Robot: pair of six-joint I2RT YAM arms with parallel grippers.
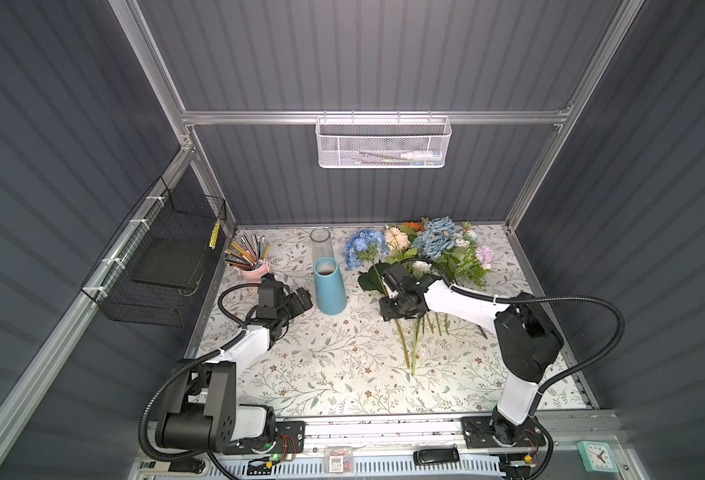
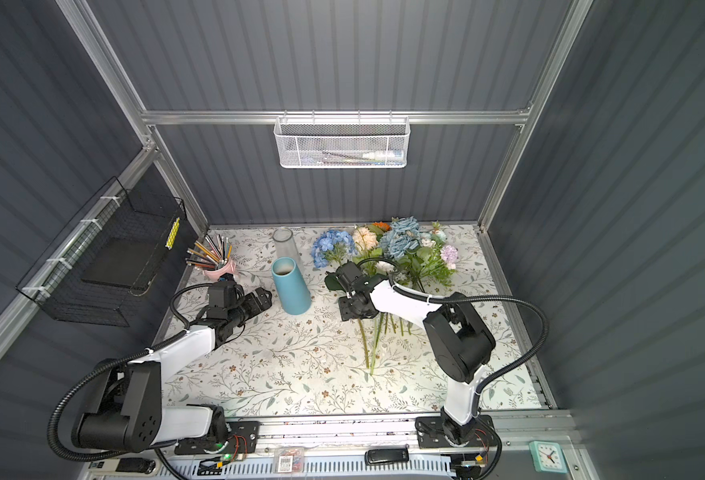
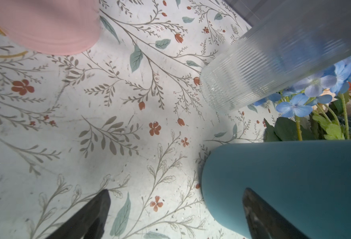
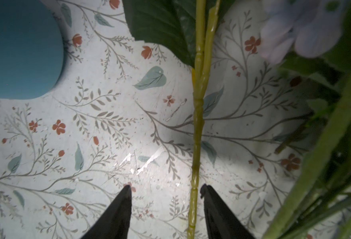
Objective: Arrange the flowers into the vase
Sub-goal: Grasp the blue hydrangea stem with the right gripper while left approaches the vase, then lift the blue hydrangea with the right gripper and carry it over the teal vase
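Stem (image 4: 197,128), green and jointed, lies flat on the table (image 4: 87,165), running lengthwise through the gap between the right fingers (image 4: 116,215), which stand apart around it, not clamped. Blue vase (image 1: 329,286) stands upright nearby, beside the left fingers (image 3: 91,215), spread wide, empty.

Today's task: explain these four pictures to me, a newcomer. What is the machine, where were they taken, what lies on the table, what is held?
Two robot arms with pincer grippers work at a table. Two pictures look down from above; two come from wrist cameras. On it stand a blue vase, a glass vase, a pencil cup; flowers lie in a heap. The left gripper is open beside the blue vase. The right gripper straddles one stem, jaws apart: nothing is held.
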